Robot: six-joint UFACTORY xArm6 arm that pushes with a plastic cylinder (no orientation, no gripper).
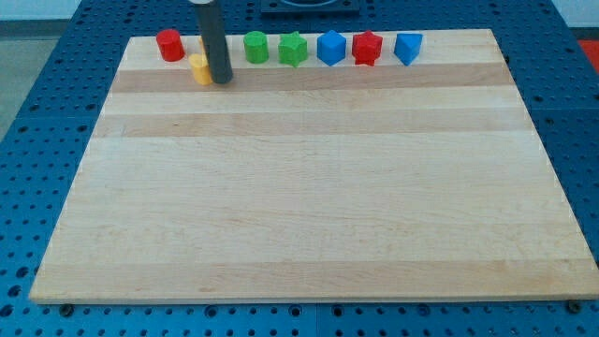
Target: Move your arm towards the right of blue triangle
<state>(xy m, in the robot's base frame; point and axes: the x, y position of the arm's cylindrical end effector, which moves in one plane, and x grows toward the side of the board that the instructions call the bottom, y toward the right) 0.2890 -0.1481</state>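
Observation:
The blue triangle [407, 47] sits at the right end of a row of blocks along the view's top edge of the wooden board [309, 187]. My tip [222, 80] is far to its left, touching the right side of a yellow block [200, 68]. The rod rises from there out of the view's top. Between my tip and the blue triangle stand a green cylinder [255, 46], a green star [293, 49], a blue hexagon-like block [331, 48] and a red star [367, 48].
A red cylinder [169, 44] stands at the left end of the row. The board lies on a blue perforated table [37, 140].

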